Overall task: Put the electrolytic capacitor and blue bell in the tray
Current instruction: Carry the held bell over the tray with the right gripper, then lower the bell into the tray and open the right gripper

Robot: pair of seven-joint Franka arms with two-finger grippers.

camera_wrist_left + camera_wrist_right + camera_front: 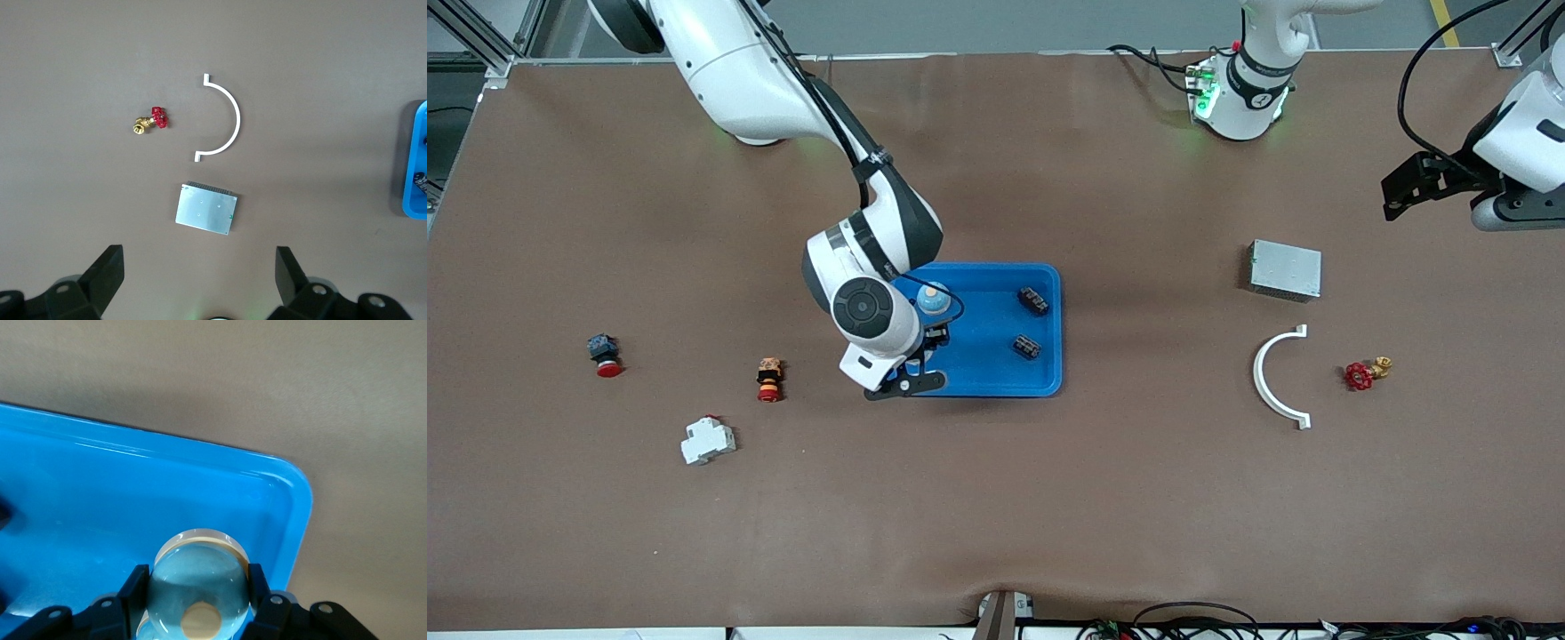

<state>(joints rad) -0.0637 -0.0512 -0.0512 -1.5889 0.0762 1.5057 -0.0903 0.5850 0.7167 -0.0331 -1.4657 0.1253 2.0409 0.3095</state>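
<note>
The right gripper (pixel 197 600) is clamped on the blue bell (pixel 198 587) over the tray (pixel 1040 378), where two capacitors (pixel 1033 300) lie. The left gripper (pixel 200 280) waits, fingers apart, above the surface (pixel 996 498).

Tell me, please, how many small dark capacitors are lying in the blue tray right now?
2. One capacitor lies in the tray farther from the front camera; the other capacitor lies nearer it. The right arm could hide more.
</note>
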